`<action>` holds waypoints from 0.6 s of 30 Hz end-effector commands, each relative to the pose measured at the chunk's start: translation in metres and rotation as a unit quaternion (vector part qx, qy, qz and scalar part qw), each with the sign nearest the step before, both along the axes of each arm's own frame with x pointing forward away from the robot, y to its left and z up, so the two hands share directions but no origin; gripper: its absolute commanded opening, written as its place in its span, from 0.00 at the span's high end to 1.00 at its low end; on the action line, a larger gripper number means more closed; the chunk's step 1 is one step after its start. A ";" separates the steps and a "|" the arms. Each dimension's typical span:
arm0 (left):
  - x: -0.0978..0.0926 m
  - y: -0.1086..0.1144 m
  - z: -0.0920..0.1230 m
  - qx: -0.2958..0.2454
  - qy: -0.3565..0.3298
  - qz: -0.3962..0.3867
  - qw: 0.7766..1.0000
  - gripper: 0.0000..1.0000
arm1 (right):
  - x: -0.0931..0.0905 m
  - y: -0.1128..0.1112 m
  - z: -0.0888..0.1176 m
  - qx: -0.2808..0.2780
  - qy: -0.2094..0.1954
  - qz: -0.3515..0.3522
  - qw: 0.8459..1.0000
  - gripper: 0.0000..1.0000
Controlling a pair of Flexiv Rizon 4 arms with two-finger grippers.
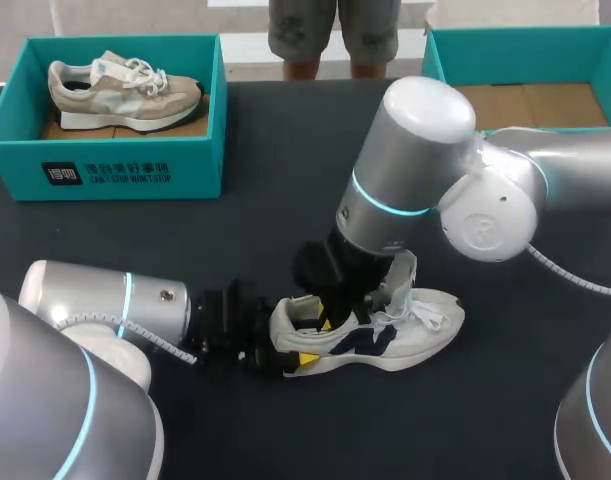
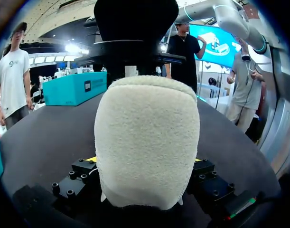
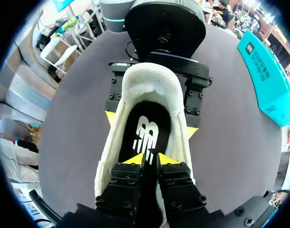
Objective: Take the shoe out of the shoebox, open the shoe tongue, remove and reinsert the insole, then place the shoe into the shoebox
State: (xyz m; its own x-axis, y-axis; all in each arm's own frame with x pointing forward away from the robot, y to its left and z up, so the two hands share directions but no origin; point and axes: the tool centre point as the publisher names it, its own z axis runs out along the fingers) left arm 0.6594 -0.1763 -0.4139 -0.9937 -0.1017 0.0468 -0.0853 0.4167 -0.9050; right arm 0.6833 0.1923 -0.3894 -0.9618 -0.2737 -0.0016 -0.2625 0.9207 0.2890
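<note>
Heel of shoe clamped in my L pincer, lower mid frame; R pincer tips together on insole. Pinch edge, peel slow, L grip firm.

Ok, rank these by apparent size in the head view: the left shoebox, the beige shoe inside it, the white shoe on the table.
1. The left shoebox.
2-3, unranked: white shoe and beige shoe; the white one looks slightly longer, but lies nearer the camera, partly under the right arm.
</note>
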 end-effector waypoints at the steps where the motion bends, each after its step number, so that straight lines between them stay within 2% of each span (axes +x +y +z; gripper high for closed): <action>1: -0.002 0.003 -0.003 0.001 0.000 0.000 1.000 1.00 | 0.001 0.010 -0.011 -0.002 -0.025 0.000 1.000 0.65; 6: -0.002 0.003 -0.003 0.001 0.000 0.000 1.000 1.00 | 0.008 0.011 -0.014 -0.010 -0.058 0.011 0.998 0.60; 10: -0.002 0.003 -0.003 0.001 0.000 0.000 1.000 1.00 | 0.011 0.012 -0.015 -0.016 -0.055 0.014 0.998 0.60; 18: -0.002 0.003 -0.003 0.001 0.000 0.000 1.000 1.00 | 0.000 0.014 -0.058 -0.052 -0.022 0.031 0.998 0.61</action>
State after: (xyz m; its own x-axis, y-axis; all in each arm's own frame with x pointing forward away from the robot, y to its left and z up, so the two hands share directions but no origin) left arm 0.6607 -0.1753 -0.4153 -0.9936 -0.1023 0.0477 -0.0864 0.4174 -0.9046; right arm 0.6800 0.1922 -0.4063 -0.9429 -0.3310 -0.0374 -0.3316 0.9223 0.1987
